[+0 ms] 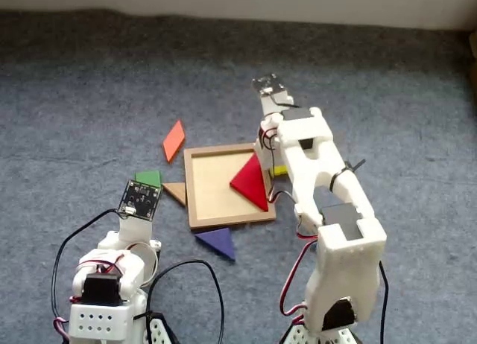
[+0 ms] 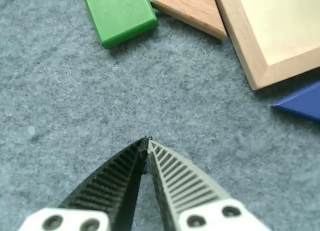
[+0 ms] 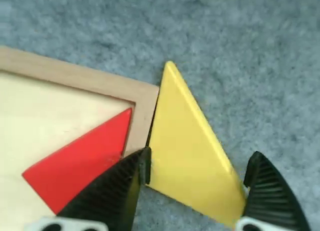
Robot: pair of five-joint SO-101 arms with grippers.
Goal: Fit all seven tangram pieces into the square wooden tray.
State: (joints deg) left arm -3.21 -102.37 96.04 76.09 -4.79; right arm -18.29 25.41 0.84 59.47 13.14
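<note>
R gripper [image 3: 200, 166] is hanging at the right edge of the tray [image 3: 75, 76] w/ jaws spread wide, one finger on each side of the yellow triangle [image 3: 187, 151]. Can't tell if they're actually touching it. Yellow triangle is lying outside the tray on the grey surface [image 2: 60, 106], one edge right against the rim. Red triangle [image 3: 80, 158] is sitting inside the tray along that same side. L gripper [image 2: 148, 143] is hovering low over the surface w/ jaws closed tip to tip, nothing btwn them. Green square [image 2: 120, 13] and wood-coloured triangle [image 2: 192, 11] are lying side by side just off the tray's left edge, triangle nearer the rim. Blue triangle [image 2: 302, 103] is lying near the tray's near edge. Orange parallelogram [image 1: 174, 140] is lying off its far left corner, not touching.
</note>
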